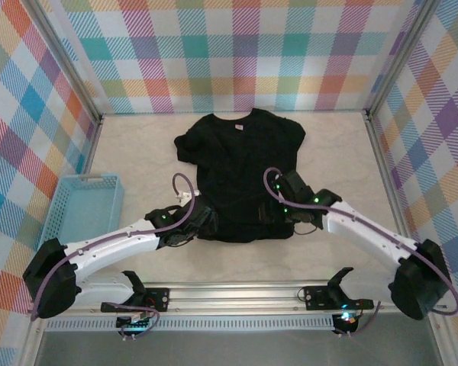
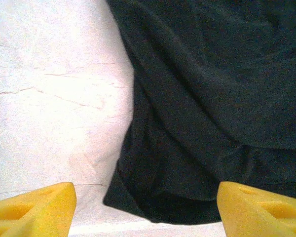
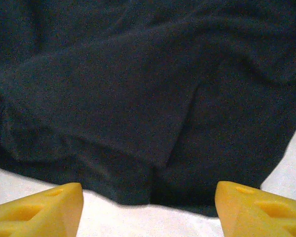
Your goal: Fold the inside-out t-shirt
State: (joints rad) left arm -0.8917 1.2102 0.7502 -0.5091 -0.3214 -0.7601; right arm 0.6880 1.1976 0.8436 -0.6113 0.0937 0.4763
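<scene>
Overhead and wrist views as I see them from the remote station. The pale table (image 1: 137,145) has a faintly creased, matte surface and is enclosed by walls of pastel plaid cloth (image 1: 237,53). The inside-out t-shirt (image 1: 240,164) lies spread flat at the table's centre, collar toward the far wall and hem toward the arms. It is plain black, soft and limp, with shallow folds running across the body and one sleeve bunched at its left. A light-blue plastic basket (image 1: 70,200) with slotted walls sits well apart from it, at the table's left edge. Both white-and-black arms reach inward to the hem. The left gripper (image 2: 145,197) hangs over the hem's left corner with its jaws spread wide and nothing pinched between them. The right gripper (image 3: 149,197) stands equally wide over the hem's right portion, also holding nothing. The fingertips (image 2: 34,207) are wedge-shaped yellow pads with recessed pockets. I cannot tell whether any pad touches the cloth.
</scene>
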